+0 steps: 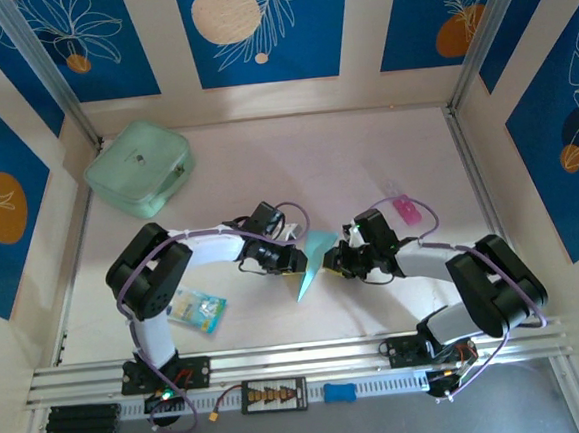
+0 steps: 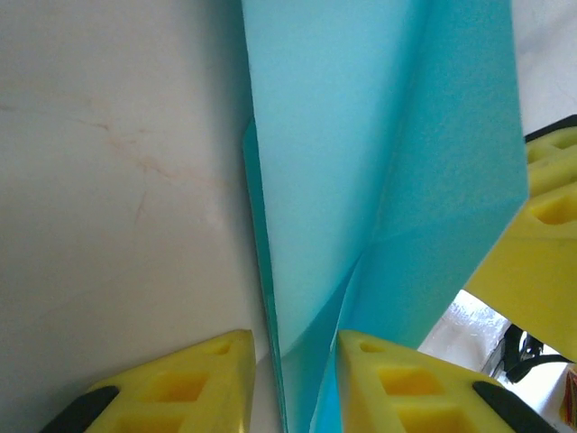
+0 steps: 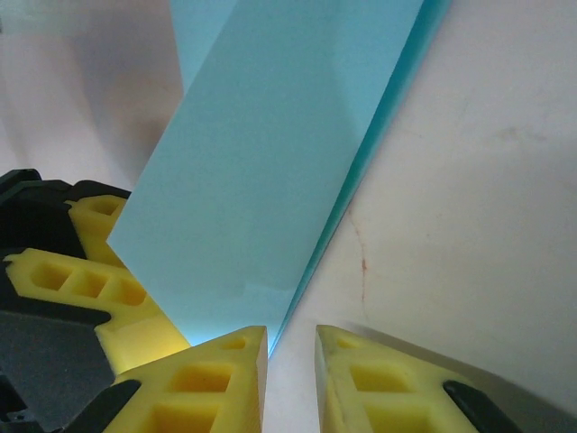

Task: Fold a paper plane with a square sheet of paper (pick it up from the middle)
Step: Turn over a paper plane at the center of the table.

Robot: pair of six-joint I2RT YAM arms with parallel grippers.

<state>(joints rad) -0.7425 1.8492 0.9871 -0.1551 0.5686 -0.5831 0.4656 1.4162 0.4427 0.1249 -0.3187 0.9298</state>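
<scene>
**Yellow fingertips [image 2: 212,383] part open at the paper plane [image 2: 361,162] on both sides**

Left gripper [image 2: 296,370] is part open around the folded paper at the bottom of its view. Right gripper [image 3: 290,361] part open too, next to the folded edge. From above, the plane sits mid-frame between them, tip pointing down. Mint-green pouch [image 1: 140,168] is off upper left.

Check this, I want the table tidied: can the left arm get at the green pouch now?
Probably not yet: the way to the pouch looks free, but the folded paper sits in its end effector.
</scene>
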